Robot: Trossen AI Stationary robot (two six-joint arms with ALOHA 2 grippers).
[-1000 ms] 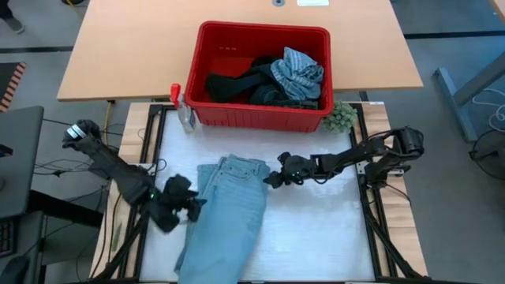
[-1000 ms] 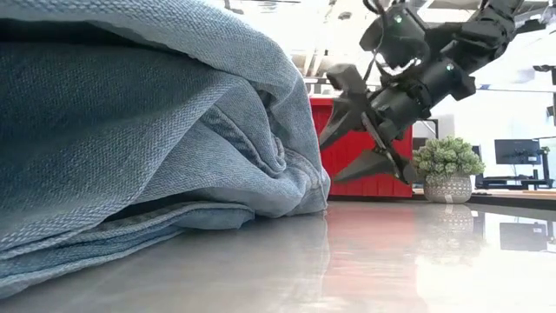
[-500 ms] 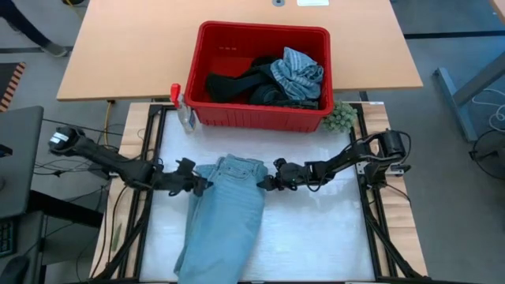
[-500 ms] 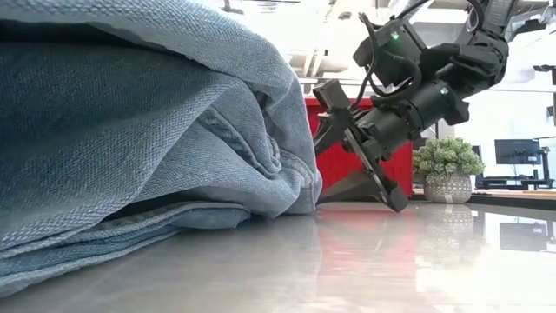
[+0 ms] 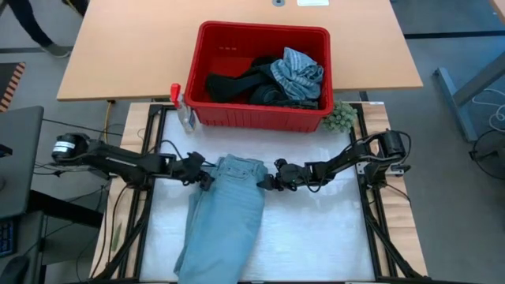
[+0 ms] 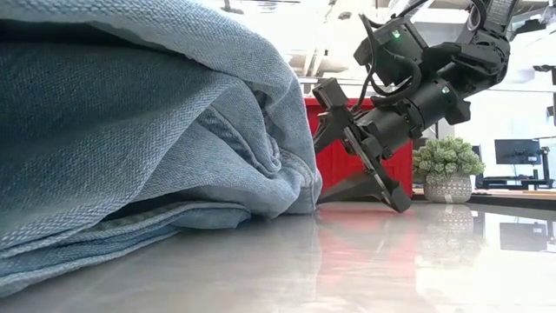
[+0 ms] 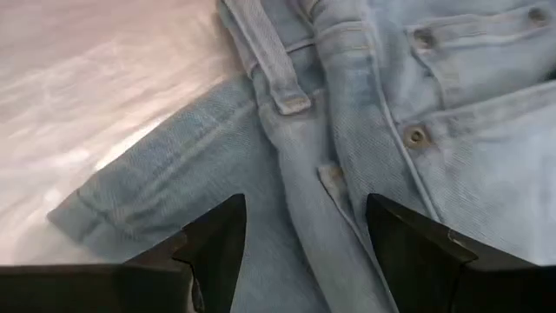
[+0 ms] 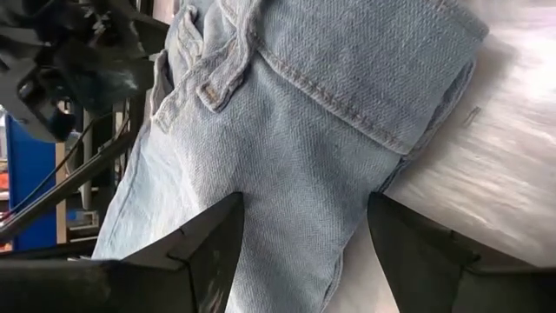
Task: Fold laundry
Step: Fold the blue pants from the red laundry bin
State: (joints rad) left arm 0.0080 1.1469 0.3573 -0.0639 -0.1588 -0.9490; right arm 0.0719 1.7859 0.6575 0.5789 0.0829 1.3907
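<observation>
Light blue jeans (image 5: 229, 213), one piece of the laundry, lie flat on the white table, folded lengthwise with the waistband toward the far edge. My left gripper (image 5: 207, 178) stands open at the waist's left edge, its fingers over the waistband and belt loop (image 7: 291, 104). My right gripper (image 5: 264, 183) stands open at the waist's right edge, low over the table (image 6: 360, 148), with the waistband corner (image 8: 391, 113) ahead of its fingers. The fingers hide whether either gripper touches the cloth. More laundry, dark and striped (image 5: 296, 72), sits in the red basket.
The red basket (image 5: 201, 71) stands at the table's far edge. A spray bottle with a red top (image 5: 180, 106) is at its left corner and a small green plant (image 5: 341, 117) at its right. Bare white table (image 5: 316, 237) lies right of the jeans. A person's legs (image 5: 31, 24) show far left.
My left gripper has swung from beside the jeans' left side, farther toward the near edge, toward the far edge and right, down to the waist's left edge. My right gripper has sunk a little and rolled at the waist's right edge, then kept still. The jeans have not moved.
</observation>
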